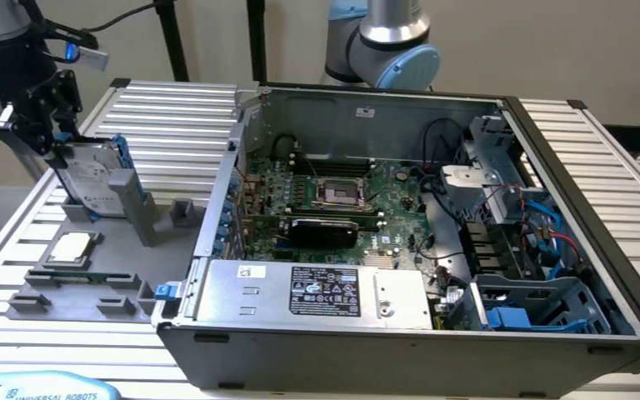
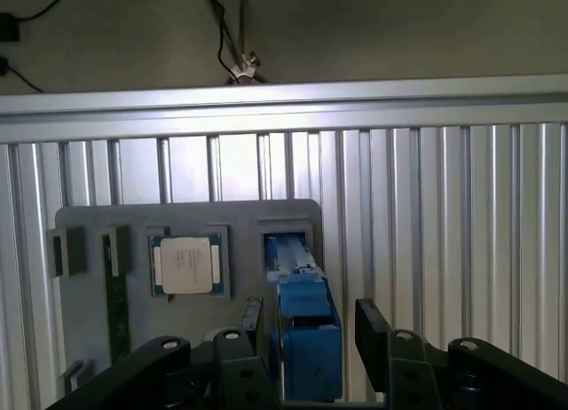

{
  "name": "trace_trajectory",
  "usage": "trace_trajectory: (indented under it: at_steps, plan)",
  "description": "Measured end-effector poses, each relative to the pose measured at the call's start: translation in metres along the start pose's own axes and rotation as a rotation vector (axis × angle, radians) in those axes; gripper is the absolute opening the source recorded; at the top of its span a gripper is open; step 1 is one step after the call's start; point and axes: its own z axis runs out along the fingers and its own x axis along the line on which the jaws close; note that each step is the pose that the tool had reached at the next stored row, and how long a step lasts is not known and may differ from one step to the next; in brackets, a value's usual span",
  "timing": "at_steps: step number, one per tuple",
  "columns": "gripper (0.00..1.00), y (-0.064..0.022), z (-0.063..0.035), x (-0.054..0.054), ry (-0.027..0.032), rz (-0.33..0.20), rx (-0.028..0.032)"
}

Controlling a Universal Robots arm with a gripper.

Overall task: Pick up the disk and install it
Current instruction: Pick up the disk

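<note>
The disk (image 1: 90,177) stands on edge in a slot of the grey fixture block (image 1: 131,218) at the exterior view's left, silver-grey with a blue carrier frame. My gripper (image 1: 56,143) hangs right at its upper end. In the wrist view the disk's blue carrier (image 2: 306,335) runs between my two black fingers (image 2: 255,321), one on each side. A narrow gap shows on both sides, so the gripper (image 2: 311,311) is open around the disk and not clamped on it.
An open computer case (image 1: 570,179) takes up the middle and right, with a motherboard (image 1: 332,196), a grey power-supply box (image 1: 317,293) and a blue drive bay (image 1: 532,312). A square processor chip (image 2: 186,265) and a memory stick (image 2: 115,299) lie on the fixture plate. Slatted aluminium table (image 2: 444,250) underneath.
</note>
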Motion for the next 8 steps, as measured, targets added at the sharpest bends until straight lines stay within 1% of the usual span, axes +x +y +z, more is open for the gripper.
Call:
trace_trajectory:
  at_steps: [8]
  plan:
    - [0.54,0.0,0.0034,0.0,0.0001,-0.001,-0.0002]
